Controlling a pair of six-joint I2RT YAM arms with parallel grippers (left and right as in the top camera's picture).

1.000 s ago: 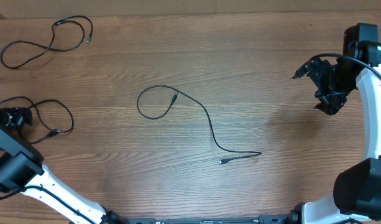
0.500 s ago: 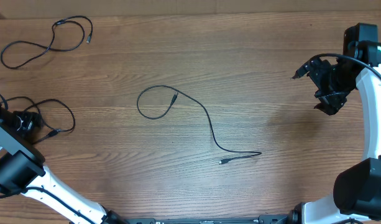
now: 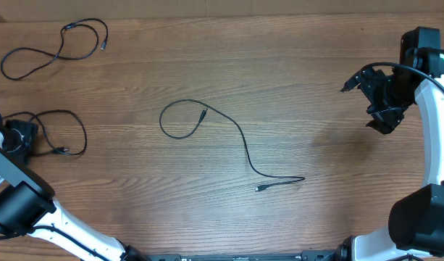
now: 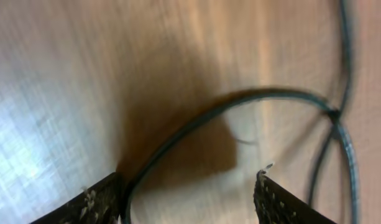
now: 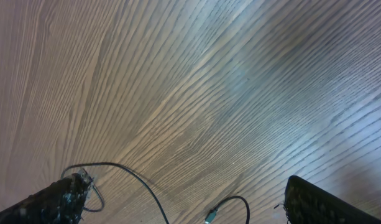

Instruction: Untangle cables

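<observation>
Three thin black cables lie apart on the wood table. One is curled at the far left [image 3: 59, 45]. One runs from a loop in the middle [image 3: 240, 143] to a plug at its near end. One loops at the left edge [image 3: 71, 130]. My left gripper [image 3: 19, 135] sits low over that loop's left end. In the left wrist view its jaws [image 4: 190, 199] are open, and the cable [image 4: 240, 99] passes between them, close to the left finger. My right gripper [image 3: 382, 101] is open and empty above the right side. Its wrist view [image 5: 184, 208] shows the middle cable [image 5: 140, 183] far off.
The table's far edge runs along the top of the overhead view. Thick black arm wiring arcs over the right arm [image 3: 395, 67]. The arm bases stand at the near edge, left and right.
My left gripper shifted right and then back left by the left cable, and that cable's loop moved slightly with it. The right arm and the other two cables have not moved.
</observation>
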